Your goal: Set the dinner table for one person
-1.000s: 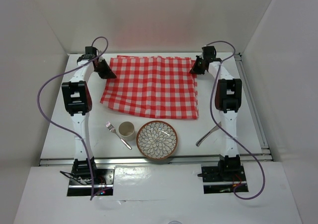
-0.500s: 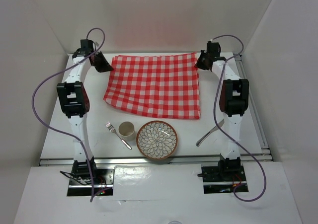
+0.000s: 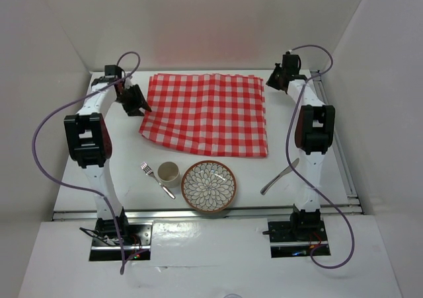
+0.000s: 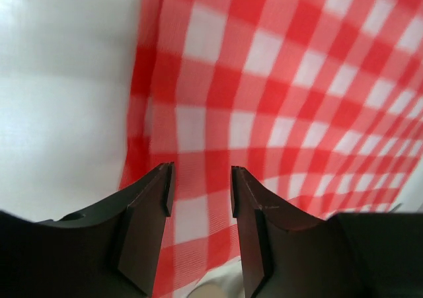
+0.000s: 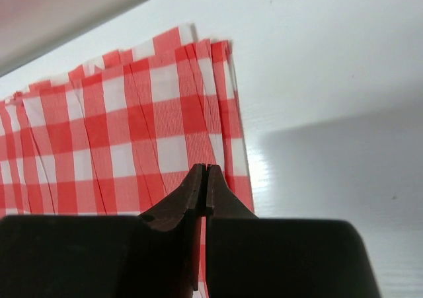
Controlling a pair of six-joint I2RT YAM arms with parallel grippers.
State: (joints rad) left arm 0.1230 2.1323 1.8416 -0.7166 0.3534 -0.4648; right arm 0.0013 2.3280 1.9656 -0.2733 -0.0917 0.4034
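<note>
The big flat white tabletop with metal rails [image 3: 248, 172] has a red-and-white checked cloth [image 3: 208, 113] spread on its far half. Nearer the front lie a small silver fork [image 3: 156, 180], a round cream cup [image 3: 168, 172] just beside it, a brown-rimmed flower-pattern plate [image 3: 209, 186] and a silver knife [image 3: 279, 177].

Overhead camera looks down on the table [image 3: 248, 172]; wrist cameras (very close) share the checked cloth [image 3: 208, 113].
</note>
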